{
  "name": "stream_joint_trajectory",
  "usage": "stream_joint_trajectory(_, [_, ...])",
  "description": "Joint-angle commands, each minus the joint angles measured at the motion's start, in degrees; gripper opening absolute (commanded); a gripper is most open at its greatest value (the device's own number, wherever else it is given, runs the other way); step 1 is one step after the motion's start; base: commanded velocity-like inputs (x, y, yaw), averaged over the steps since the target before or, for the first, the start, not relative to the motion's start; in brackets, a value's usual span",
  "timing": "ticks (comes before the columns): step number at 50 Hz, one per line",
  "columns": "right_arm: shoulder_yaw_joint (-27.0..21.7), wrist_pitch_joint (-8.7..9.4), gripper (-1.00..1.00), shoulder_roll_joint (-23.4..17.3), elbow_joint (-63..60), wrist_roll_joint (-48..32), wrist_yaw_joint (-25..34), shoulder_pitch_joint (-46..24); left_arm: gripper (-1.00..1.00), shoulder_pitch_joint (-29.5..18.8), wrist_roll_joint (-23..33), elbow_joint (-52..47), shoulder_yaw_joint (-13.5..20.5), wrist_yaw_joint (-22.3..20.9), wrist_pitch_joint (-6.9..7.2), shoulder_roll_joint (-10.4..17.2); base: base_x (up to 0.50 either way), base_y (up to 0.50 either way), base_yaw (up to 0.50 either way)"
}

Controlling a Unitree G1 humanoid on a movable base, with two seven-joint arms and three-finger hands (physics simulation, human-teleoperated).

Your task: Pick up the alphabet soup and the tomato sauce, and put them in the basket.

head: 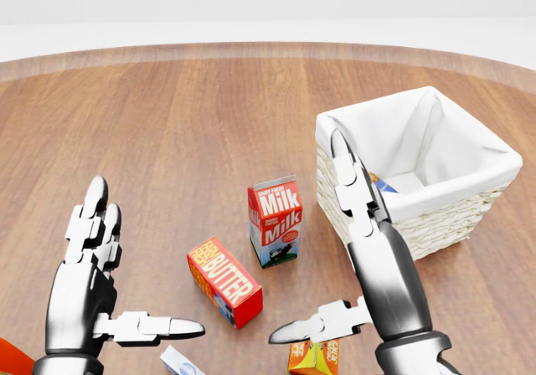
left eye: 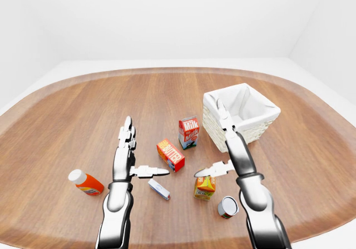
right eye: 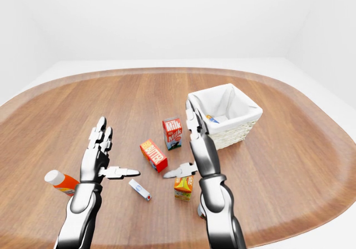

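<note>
Tomato sauce or alphabet soup, which of the two cannot be told, is judged to be the can on the table. It is located at 4 o'clock of the orange carton in the left-eye view, just beside the right forearm. Whether it stands upright or lies on its side cannot be determined. A blue-and-orange item is partly seen inside the basket; it is probably the other task object, but its label is hidden.

The right hand is fully spread, with fingers extended toward 12 o'clock and the thumb projected toward 9 o'clock. Nothing is held. It is positioned above the orange carton, in front of the basket and to the front-right of the milk carton. The left hand is likewise spread flat and empty, at 9 o'clock of the butter box.

The following faults are to be expected:

- The orange carton may be struck or gripped by mistake if the right hand is lowered where it is, since the carton lies directly beneath the thumb.
- The can may be nudged by the forearm, being so near to it. If it lies on its side, it may be rolled toward the table edge at 6 o'clock.
- The milk carton may be toppled by a sideways sweep of the thumb.
</note>
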Motion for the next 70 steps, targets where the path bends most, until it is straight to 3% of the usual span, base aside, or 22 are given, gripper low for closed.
stream_joint_trajectory(1, [1.2,0.00,1.00,-0.8,-2.0,0.0,-0.9,4.7,1.00,-0.2,-0.4,-0.5,0.5,0.5,0.00,0.0,0.00,0.00,0.00])
stream_joint_trajectory(13, [2.6,0.00,1.00,-2.2,-1.9,1.3,-2.7,9.5,1.00,0.0,-0.6,-1.0,0.6,0.5,0.00,-0.1,0.00,0.00,0.00])
stream_joint_trajectory(20, [2.5,-2.67,1.00,-3.0,0.8,2.7,-4.5,11.4,1.00,0.4,-0.5,-1.9,0.4,0.5,0.00,-0.1,0.00,0.00,0.00])
stream_joint_trajectory(47, [4.0,-5.49,1.00,-4.4,4.1,4.7,-6.6,14.8,1.00,0.3,-0.1,-0.9,0.2,0.5,0.00,-0.1,0.00,0.00,0.00])
stream_joint_trajectory(70, [3.1,-9.89,1.00,-4.5,10.2,6.8,-8.5,16.0,1.00,0.2,-0.2,-0.6,0.4,0.5,0.00,-0.1,0.00,0.00,0.00])
